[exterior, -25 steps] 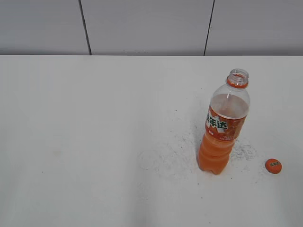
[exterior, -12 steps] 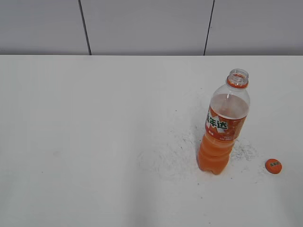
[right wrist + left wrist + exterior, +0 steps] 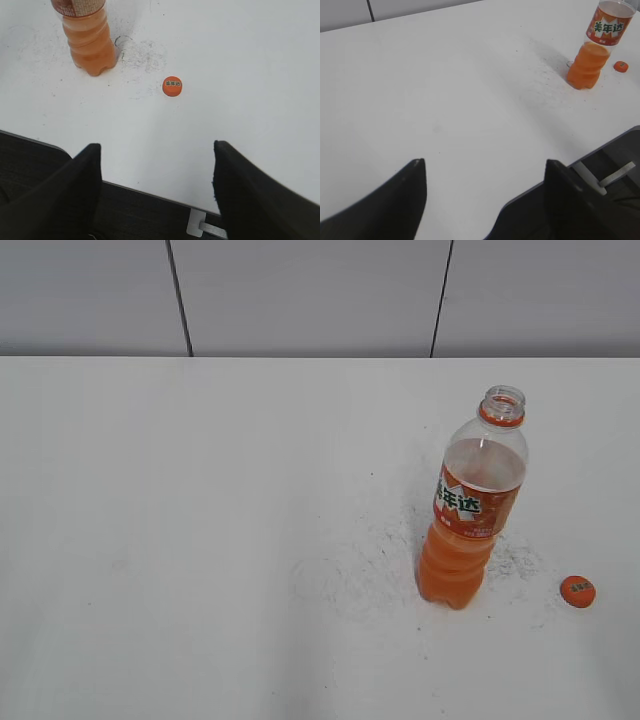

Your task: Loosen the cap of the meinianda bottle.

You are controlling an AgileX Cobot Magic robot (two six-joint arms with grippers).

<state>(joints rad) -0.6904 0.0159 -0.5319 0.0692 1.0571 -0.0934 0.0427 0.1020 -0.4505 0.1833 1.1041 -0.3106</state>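
Exterior view gives me a white counter [image 3: 200, 540], scuffed grey around the upright, uncapped meinianda bottle [image 3: 470, 510], under a grey panelled wall [image 3: 310, 295]; the cap [image 3: 577, 590] lies just right of it. Only my wrist views show the left pincer [image 3: 482, 197] and right pincer [image 3: 155, 187], both wide, empty, at the counter's near edge.

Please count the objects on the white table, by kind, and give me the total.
Bottles: 1, the meinianda bottle, standing upright with its neck open.
Caps: 1, the cap, lying on the table to the right of the bottle, apart from it.
Total: 2
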